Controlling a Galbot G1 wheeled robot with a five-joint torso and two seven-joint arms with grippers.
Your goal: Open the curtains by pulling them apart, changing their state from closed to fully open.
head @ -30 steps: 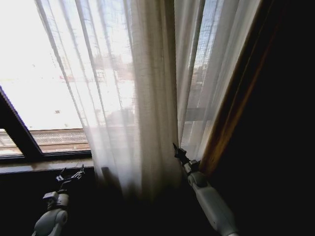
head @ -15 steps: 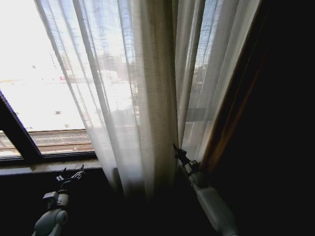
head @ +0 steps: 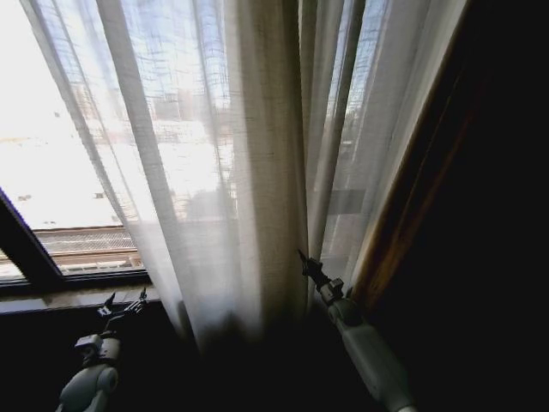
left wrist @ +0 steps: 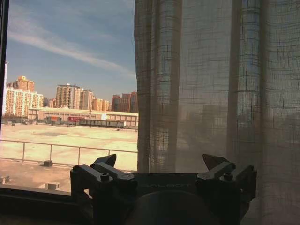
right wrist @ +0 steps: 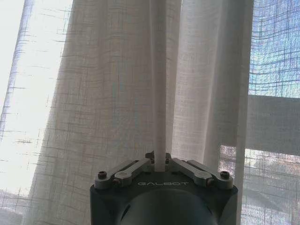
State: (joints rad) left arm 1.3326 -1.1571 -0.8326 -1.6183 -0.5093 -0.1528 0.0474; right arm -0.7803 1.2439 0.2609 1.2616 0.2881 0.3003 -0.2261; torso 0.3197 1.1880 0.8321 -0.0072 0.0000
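Pinching a narrow fold of the curtains (right wrist: 159,89), the right gripper (head: 305,261) sits at 5 o'clock in the head view, fingers clamped on the fabric. Curtains hang bunched from centre to 1 o'clock. Left gripper (head: 123,306) waits at 8 o'clock, fingers spread, off the fabric.

You get hard daylight glare through the window (head: 51,163). Below its sill and rightward, everything sinks into near-black shadow.
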